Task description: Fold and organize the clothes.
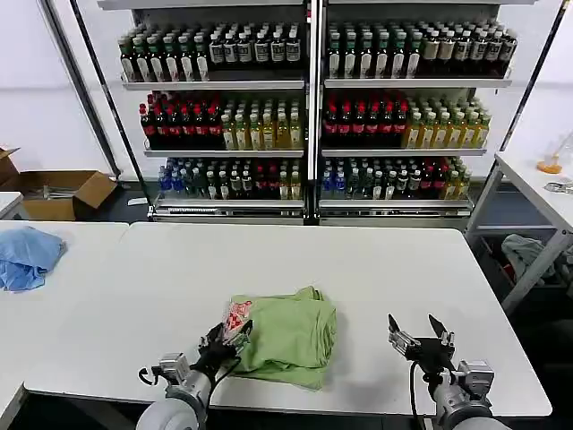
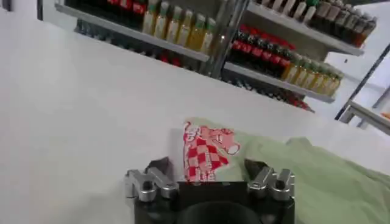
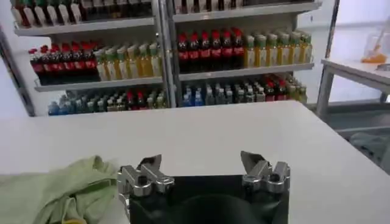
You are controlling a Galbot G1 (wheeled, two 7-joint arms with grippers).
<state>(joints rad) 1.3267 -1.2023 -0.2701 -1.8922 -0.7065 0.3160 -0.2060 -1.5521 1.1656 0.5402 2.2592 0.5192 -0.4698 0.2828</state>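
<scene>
Shirt: the green shirt point(image 1: 288, 334) lay bunched on the tabletop point(image 1: 385, 269), near its front edge.
Left tool: the left tool point(image 1: 226, 339) was open, fingers astride the printed corner; clearly the nearer.
Right tool: the right tool point(image 1: 419, 330) stood open, well apart.

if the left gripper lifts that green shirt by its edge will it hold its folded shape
Probably not: the green shirt lies in soft, rumpled layers, so it would likely droop and unfold. It looks light. The left gripper, open at its printed corner, would probably catch only the top layer.
</scene>
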